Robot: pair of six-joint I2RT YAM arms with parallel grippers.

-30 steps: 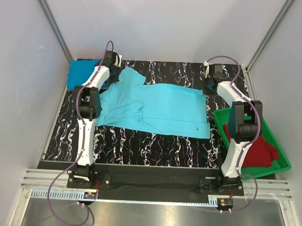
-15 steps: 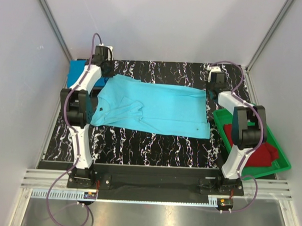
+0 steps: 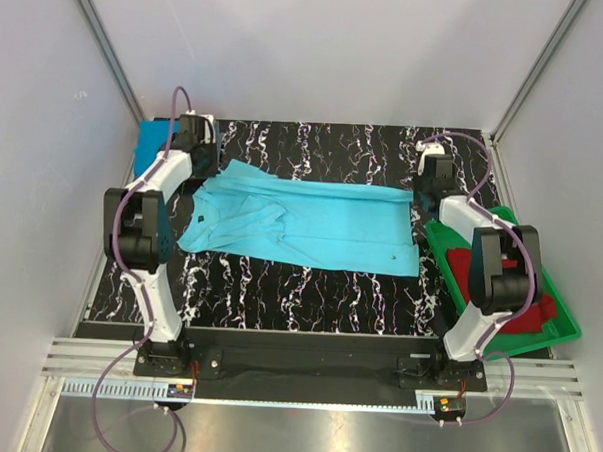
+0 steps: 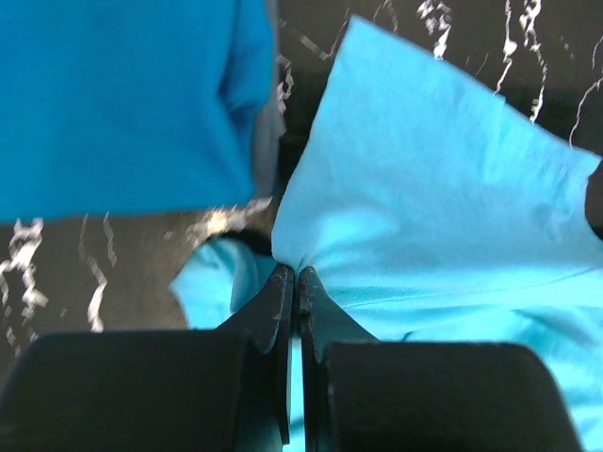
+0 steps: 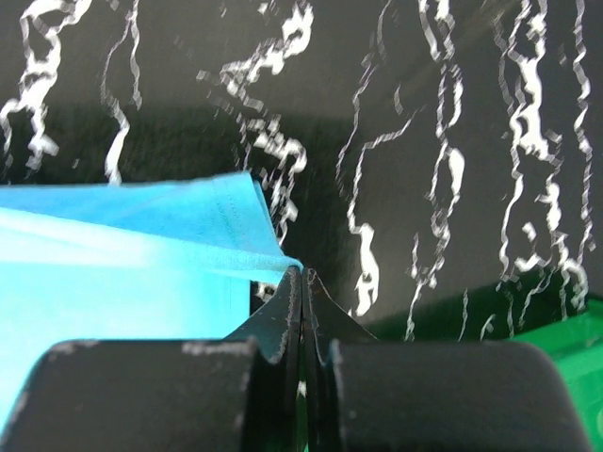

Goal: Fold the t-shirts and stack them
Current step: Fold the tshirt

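From above, the light turquoise t-shirt (image 3: 302, 221) lies spread across the middle of the black marbled table (image 3: 309, 286), collar end toward the left and hem toward the right, with wrinkles bunched around the left sleeve. The left gripper (image 3: 207, 154) sits at the shirt's far-left corner and the right gripper (image 3: 423, 189) at its far-right corner, but from this height neither pair of jaws can be read. This view alone takes in both of the other garments. A deeper blue t-shirt (image 3: 150, 147) lies at the far-left corner of the table, just behind the left arm. A dark red t-shirt (image 3: 526, 314) lies in the green tray (image 3: 537, 341) at the right edge, partly hidden by the right arm. The left wrist camera settles what the overhead view cannot: the two black fingers are pressed together with a fold of turquoise cloth pinched between their tips, and the fabric fans out from that point to the right. The blue shirt fills the upper left of this picture, close to the pinched edge, with a strip of marbled table between them. The right wrist camera shows the same kind of grip on the other side, the fingers closed tight on the very corner of the turquoise shirt. The stitched hem shows here, with the cloth running off to the left. A sliver of the green tray appears at the lower right.
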